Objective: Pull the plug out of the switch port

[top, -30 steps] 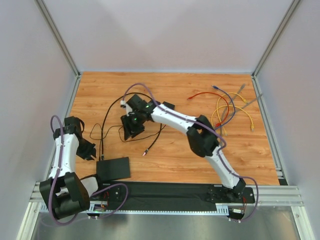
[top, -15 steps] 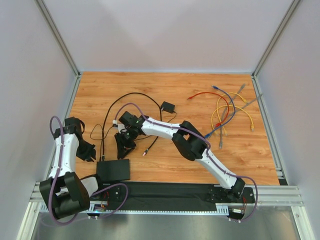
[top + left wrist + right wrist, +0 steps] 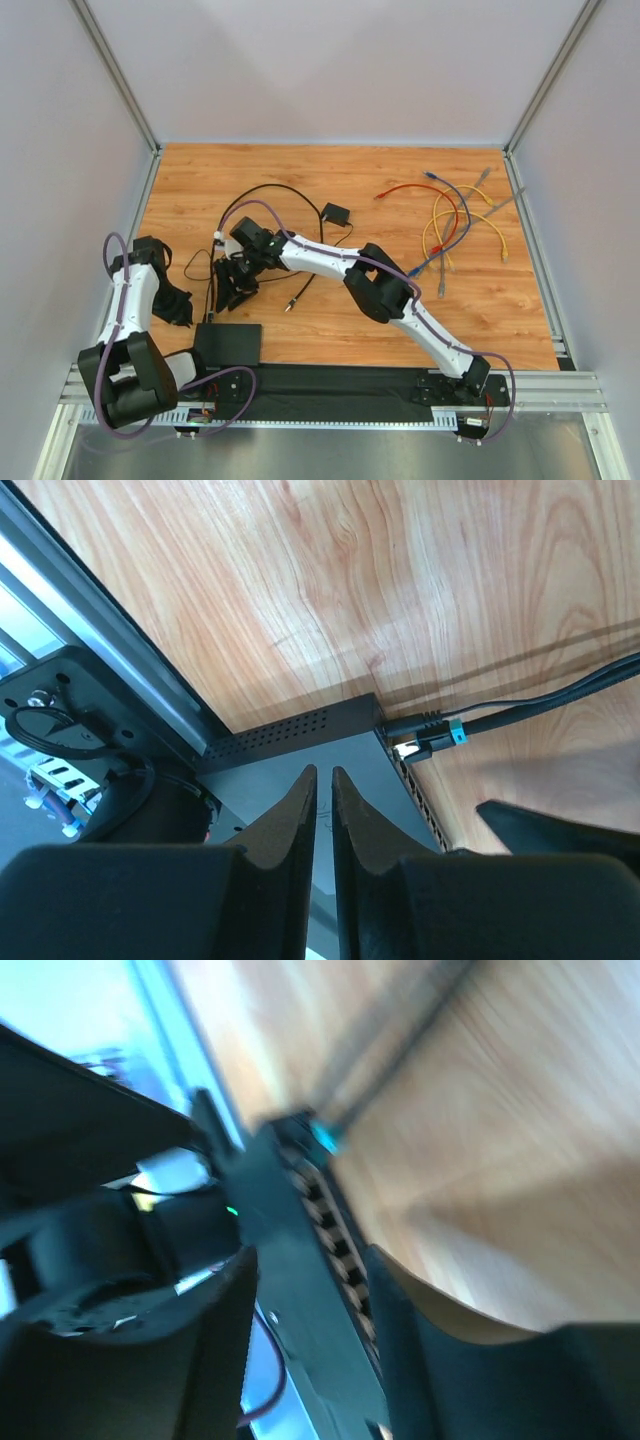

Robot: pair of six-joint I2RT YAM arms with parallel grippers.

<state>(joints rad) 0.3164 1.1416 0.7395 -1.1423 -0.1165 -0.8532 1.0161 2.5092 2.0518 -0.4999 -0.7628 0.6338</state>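
Right gripper (image 3: 237, 285), jaws spread, hovers by the plug (image 3: 425, 742) in the switch port (image 3: 227, 342); left gripper (image 3: 323, 772) jaws clenched on nothing; if unbraced, the port may drag across the bench (image 3: 400, 180).

White arm shells (image 3: 135, 295), black joints (image 3: 380, 290), looping purple cables (image 3: 256, 203), matte black tapered tool fingers (image 3: 280, 830)

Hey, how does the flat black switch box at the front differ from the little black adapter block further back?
The switch box is much larger than the adapter block. The switch box lies at the near edge of the table, while the adapter block sits farther back. The switch box has a plug in its socket edge, and the adapter block trails a thin black cord. Both are black.
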